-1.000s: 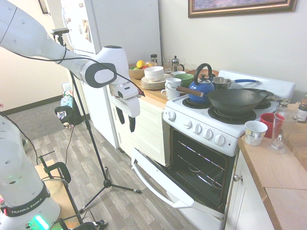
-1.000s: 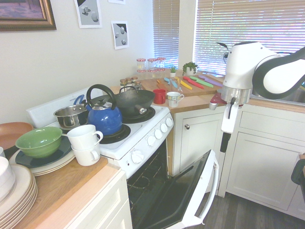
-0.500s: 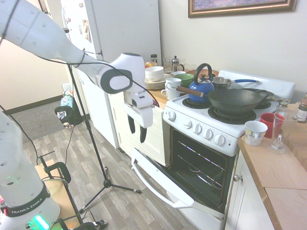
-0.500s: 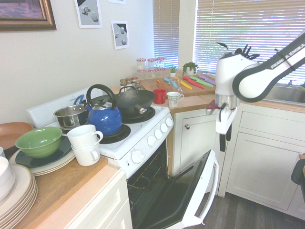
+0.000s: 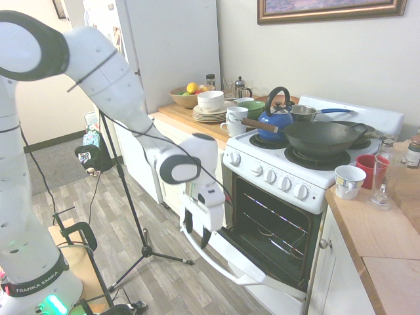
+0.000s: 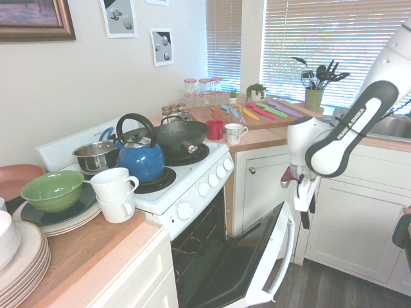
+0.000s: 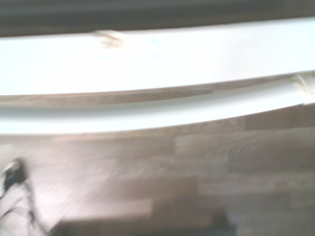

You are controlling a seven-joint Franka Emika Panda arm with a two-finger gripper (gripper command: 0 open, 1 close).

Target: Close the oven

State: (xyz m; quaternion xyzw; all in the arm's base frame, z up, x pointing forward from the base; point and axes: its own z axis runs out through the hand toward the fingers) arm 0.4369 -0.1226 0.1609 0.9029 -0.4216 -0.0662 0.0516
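1. Kitchen counters of wood [image 5: 387, 230] are seen flanking a white oven [image 5: 282, 180], over a grey plank floor [image 5: 131, 223].
2. Oven door [image 6: 253, 266] is dropped open, the dark racked cavity [image 5: 275, 230] exposed; its bar handle [image 5: 213, 252] lies at 7 o'clock from the knobs [image 5: 279, 180].
3. On the burners a black wok [image 5: 321, 138] is set, with a blue kettle [image 5: 275, 121] at its 9 o'clock.
4. Gripper [image 5: 195, 233] is held pointing down just above the handle's end; its fingers [image 5: 205, 236] are spread apart, nothing between them.
5. Door edge [image 7: 157, 59] and handle appear blurred in the wrist view.
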